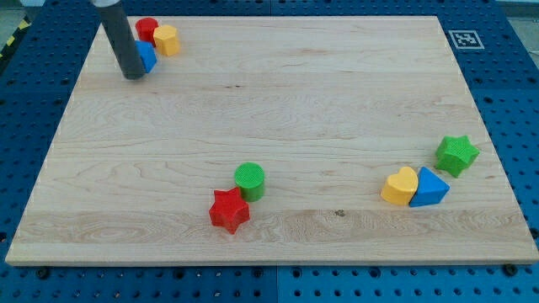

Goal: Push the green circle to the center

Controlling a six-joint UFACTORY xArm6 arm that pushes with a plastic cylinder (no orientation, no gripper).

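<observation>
The green circle (249, 180) stands on the wooden board (278, 101), below the middle, toward the view's bottom. A red star (229, 210) touches it at its lower left. My tip (133, 77) is at the view's top left, far from the green circle, right against a blue block (146, 56) that the rod partly hides.
A red circle (147, 29) and a yellow block (167, 39) sit by the blue block at the top left. At the right are a green star (457, 154), a yellow heart (401, 187) and a blue triangle (430, 188). A marker tag (464, 39) is at the top right corner.
</observation>
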